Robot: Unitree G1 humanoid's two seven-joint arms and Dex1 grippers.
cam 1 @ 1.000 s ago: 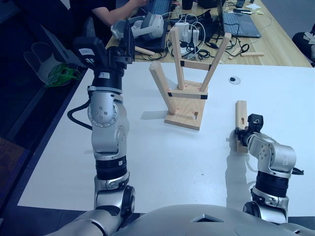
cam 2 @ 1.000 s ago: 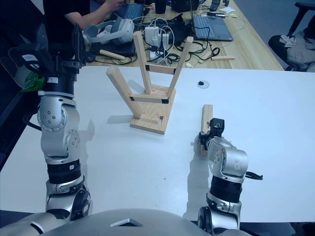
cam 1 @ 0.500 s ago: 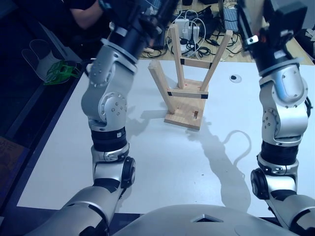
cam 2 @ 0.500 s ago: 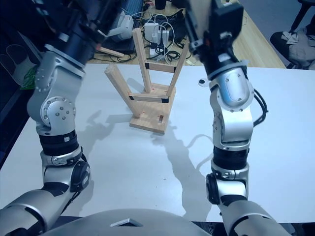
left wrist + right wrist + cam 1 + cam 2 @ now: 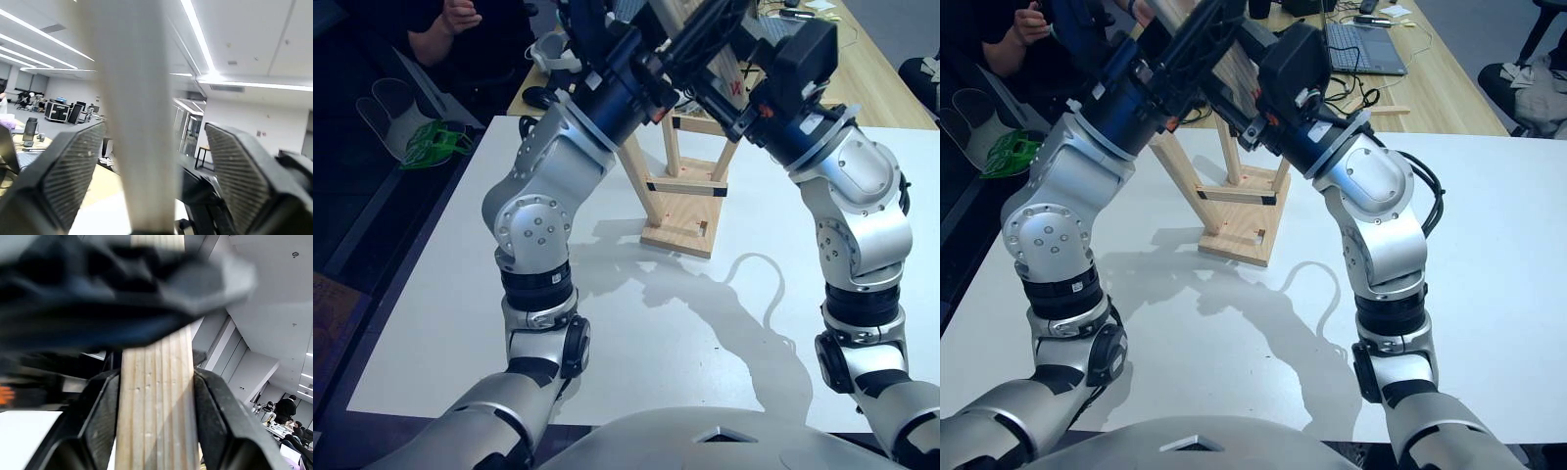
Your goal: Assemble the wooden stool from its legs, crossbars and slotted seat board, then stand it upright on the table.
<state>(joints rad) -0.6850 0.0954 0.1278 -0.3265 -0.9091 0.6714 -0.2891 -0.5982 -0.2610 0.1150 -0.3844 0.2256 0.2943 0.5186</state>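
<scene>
The part-built wooden stool (image 5: 680, 211) lies upside down on the white table (image 5: 636, 333), seat board down, with its legs and crossbars pointing up. Both arms are raised and meet above it. My right gripper (image 5: 157, 387) is shut on a loose wooden leg (image 5: 156, 352), which is held high over the stool (image 5: 1234, 61). My left gripper (image 5: 156, 181) stands open around the same leg (image 5: 134, 122), its ribbed pads (image 5: 73, 171) on either side with a gap at one pad. A slot (image 5: 702, 230) shows in the seat board's near corner.
Behind the white table stands a wooden desk (image 5: 1440, 93) with a laptop (image 5: 1361, 49) and cables. A green object (image 5: 435, 145) sits off the table's left edge. A person sits at the back left. Open table surface lies in front of the stool and to the right.
The right gripper has lifted the loose leg off the table's right side and swung it up. Both arms have risen and come together over the stool, the left gripper now around the leg.
</scene>
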